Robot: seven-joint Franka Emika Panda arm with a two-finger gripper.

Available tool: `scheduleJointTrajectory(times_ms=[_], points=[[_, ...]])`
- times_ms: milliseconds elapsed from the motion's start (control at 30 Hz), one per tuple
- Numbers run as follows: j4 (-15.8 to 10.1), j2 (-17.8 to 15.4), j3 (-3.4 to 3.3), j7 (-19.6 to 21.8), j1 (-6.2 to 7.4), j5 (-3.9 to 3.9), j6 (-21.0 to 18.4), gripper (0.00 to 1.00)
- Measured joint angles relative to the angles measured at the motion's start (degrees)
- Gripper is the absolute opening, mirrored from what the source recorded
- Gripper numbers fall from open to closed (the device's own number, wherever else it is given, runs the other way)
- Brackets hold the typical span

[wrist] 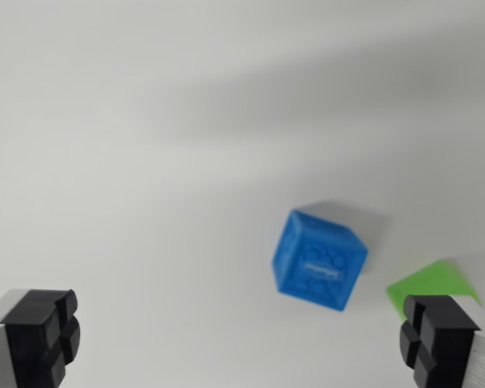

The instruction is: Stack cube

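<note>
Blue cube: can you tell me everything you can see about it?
The blue cube looks like plastic, with a raised bumpy pattern on the face toward the camera. It sits alone on the white table, turned corner-on, a little blurred. A green block lies toward the wrist view's right, not touching. The open claw holds nothing.

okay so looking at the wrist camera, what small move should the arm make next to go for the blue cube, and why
Probably shift toward the wrist view's right and lower. The gripper is open and holds nothing, and the blue cube lies on the table, off-centre toward the right finger rather than midway between the two. The green cube sits close behind that finger, so the shift should be small.
</note>
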Motion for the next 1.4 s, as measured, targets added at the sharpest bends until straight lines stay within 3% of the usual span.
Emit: scheduleJointTrajectory(times_ms=[433,800,1200,1400], points=[[-6.08,0.69,-1.1,3.22,-0.77,0.66,5.91,1.0],[-10.74,2.64,-2.03,5.63,-1.65,1.68,11.55,1.0],[-14.91,6.01,-2.94,7.29,-2.72,3.74,18.05,1.0],[-15.36,9.25,-2.91,7.2,-3.09,4.85,21.62,1.0]])
